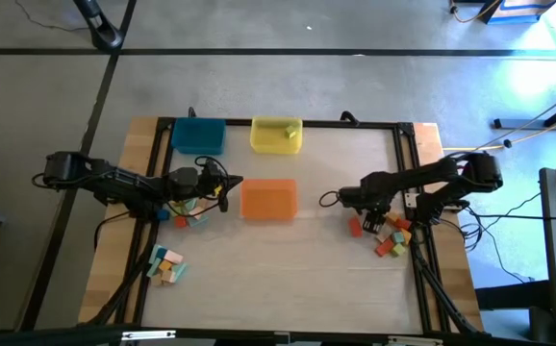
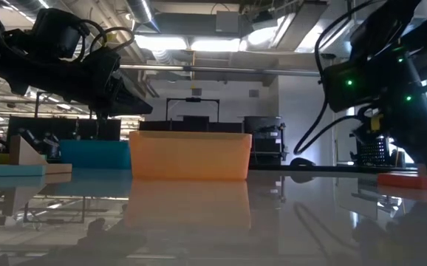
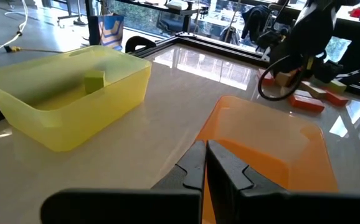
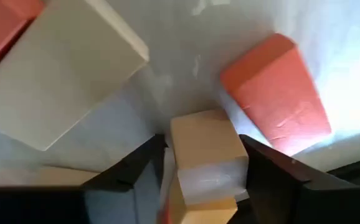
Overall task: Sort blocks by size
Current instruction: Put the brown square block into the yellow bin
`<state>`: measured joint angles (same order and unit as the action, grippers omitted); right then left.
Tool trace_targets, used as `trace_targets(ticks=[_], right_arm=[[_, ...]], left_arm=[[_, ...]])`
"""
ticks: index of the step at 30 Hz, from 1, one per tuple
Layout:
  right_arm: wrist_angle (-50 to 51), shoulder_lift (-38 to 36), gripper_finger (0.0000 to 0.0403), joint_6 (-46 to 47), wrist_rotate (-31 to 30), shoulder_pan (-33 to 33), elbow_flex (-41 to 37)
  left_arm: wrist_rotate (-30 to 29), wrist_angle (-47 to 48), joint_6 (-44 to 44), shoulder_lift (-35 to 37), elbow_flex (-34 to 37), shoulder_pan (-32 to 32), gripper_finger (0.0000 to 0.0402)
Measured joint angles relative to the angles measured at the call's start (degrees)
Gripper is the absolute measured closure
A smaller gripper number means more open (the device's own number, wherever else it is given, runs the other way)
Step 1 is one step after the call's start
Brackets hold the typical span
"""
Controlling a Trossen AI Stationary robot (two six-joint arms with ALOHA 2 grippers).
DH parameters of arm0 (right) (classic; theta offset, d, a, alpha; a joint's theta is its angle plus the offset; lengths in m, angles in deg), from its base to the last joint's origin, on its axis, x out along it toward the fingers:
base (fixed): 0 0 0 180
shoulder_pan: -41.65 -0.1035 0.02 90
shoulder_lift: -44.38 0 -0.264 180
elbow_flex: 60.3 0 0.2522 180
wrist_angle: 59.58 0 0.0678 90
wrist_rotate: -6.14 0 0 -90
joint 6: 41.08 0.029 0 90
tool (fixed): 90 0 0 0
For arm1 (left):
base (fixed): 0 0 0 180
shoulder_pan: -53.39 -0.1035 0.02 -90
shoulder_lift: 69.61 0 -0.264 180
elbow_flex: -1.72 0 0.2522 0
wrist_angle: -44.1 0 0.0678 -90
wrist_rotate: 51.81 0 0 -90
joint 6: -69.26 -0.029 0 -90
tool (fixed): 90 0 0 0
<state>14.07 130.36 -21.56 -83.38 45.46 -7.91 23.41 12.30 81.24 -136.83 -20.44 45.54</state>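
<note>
Both dark arms reach in from the sides toward the middle of the table. The left hand point(image 3: 205, 163) hangs above the surface, its two fingers pressed flat together. The right hand point(image 4: 202, 163) points down near the right edge, fingers parted and set either side of a small wooden block point(image 4: 206, 158).

Pale glossy table point(image 1: 288, 269) in a dark frame. Directly on it: blue tray point(image 1: 199, 135), yellow tray point(image 1: 276, 135), orange tray point(image 1: 268, 200); block clusters front left point(image 1: 166, 266), mid-left point(image 1: 188, 213) and, seemingly loose, right point(image 1: 389, 237).
</note>
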Motion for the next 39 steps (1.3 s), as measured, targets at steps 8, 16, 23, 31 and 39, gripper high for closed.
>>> trace_targets(ticks=[8, 16, 23, 31, 39], right_arm=[[2.74, 0.65, 0.0276, -3.29, 0.57, -0.02, 2.09], [7.35, 0.43, 0.0276, -6.26, -1.81, -0.02, 15.1], [-1.67, 0.41, 0.0276, -12.9, -11.17, 0.46, 25.18], [-27.55, 1.43, 0.0276, -24.78, -14.51, 6.76, 26.26], [-47.58, 9.48, 0.0276, -29.87, -8.94, 17.17, 26.18]], left_arm=[[0.0, -0.04, 0.0, 0.0, 0.0, 0.0, 0.0399], [0.0, -0.13, 0.0, 0.0, 0.0, 0.0, 0.0399], [0.0, -0.12, 0.0, 0.0, 0.0, 0.0, 0.0399], [0.0, -0.13, 0.03, 0.0, 0.0, 0.0, 0.0399], [0.0, -0.31, 0.24, 0.0, -0.02, 0.0, 0.0399]])
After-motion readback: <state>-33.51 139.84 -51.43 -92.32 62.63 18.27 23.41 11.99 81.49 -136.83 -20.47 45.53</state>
